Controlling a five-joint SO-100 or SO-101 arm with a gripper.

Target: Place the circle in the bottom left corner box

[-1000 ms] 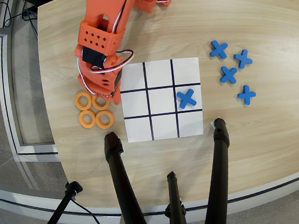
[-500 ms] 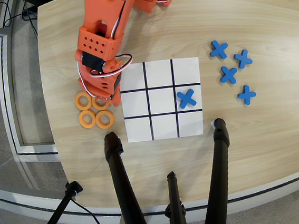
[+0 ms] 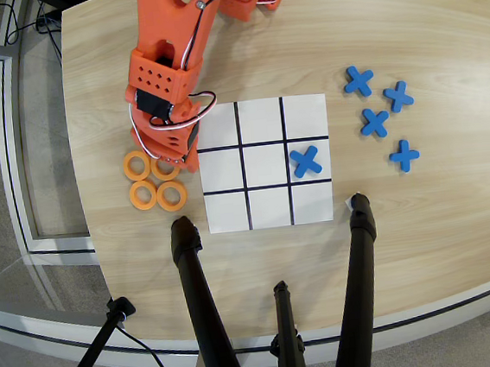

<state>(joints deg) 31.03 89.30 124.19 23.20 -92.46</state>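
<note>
Overhead view. Surface: rounded pale wood-grain table (image 3: 424, 244); grey floor and black tripod legs (image 3: 208, 317) along the lower edge.

Left: four flat orange rings in a cluster (image 3: 155, 182) on bare wood, just left of the grid; the upper-right ring (image 3: 164, 168) lies partly under the orange arm's gripper (image 3: 184, 159), whose finger spacing cannot be told.

Centre: white paper three-by-three grid, bottom left corner box (image 3: 227, 211) vacant; blue foam cross (image 3: 306, 160) in the middle-right cell.

Right: four blue crosses (image 3: 382, 118) loose on wood.
</note>
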